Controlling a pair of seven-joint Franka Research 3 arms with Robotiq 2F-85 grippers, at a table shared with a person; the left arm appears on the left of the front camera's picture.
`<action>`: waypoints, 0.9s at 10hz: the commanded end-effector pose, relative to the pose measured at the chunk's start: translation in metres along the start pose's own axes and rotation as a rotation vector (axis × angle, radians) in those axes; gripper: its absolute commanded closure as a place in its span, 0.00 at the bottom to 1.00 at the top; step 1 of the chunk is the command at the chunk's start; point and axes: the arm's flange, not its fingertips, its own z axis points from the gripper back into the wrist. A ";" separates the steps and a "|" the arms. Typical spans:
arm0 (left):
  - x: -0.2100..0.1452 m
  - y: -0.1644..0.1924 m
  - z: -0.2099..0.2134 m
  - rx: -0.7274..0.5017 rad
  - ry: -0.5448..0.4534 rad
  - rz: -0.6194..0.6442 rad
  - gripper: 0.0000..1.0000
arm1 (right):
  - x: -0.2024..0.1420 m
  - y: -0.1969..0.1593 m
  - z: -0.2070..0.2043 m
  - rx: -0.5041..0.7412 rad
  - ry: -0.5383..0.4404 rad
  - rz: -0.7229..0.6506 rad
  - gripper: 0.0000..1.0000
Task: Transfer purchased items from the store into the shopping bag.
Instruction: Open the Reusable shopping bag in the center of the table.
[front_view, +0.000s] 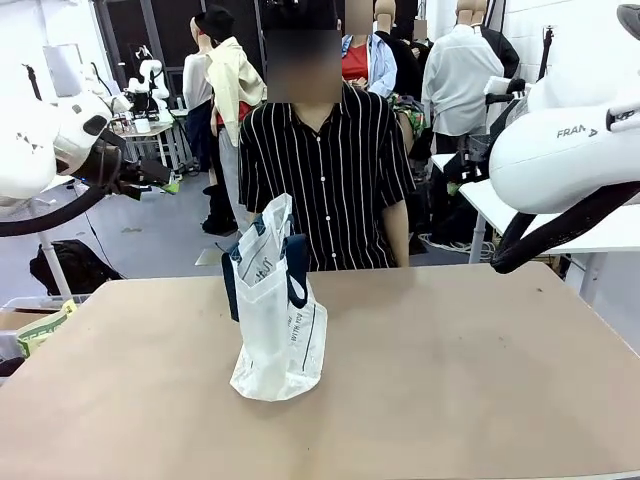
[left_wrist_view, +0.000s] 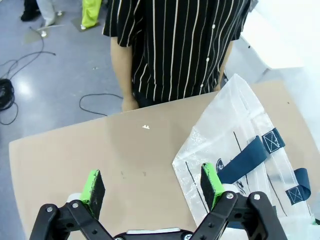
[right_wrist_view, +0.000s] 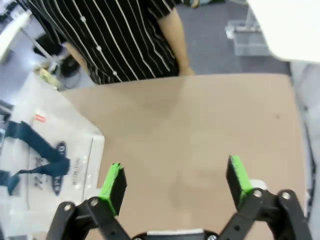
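The shopping bag (front_view: 277, 310) stands upright on the middle of the brown table, translucent white with navy handles and printed lettering. In the left wrist view my left gripper (left_wrist_view: 152, 187) hangs open above the table, the shopping bag (left_wrist_view: 245, 150) just to the right of its fingers. In the right wrist view my right gripper (right_wrist_view: 175, 184) is open over bare tabletop, with the shopping bag (right_wrist_view: 45, 155) off to its left. Nothing sits between either pair of green pads. The store and the purchased items are out of view.
A person in a black striped shirt (front_view: 322, 170) stands at the far edge of the table (front_view: 480, 360), arms down. Both white arms (front_view: 560, 150) are held high at the picture's sides. Another table stands behind at the right.
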 end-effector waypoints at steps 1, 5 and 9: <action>-0.003 0.005 0.025 0.011 -0.041 0.008 0.00 | 0.007 -0.031 0.002 -0.051 -0.032 -0.098 0.00; 0.029 -0.025 -0.026 -0.175 0.004 -0.102 0.00 | 0.018 0.042 -0.011 0.057 0.062 0.008 0.00; 0.077 -0.075 -0.111 -0.309 0.141 -0.171 0.00 | 0.029 0.147 -0.049 0.341 0.281 -0.111 0.00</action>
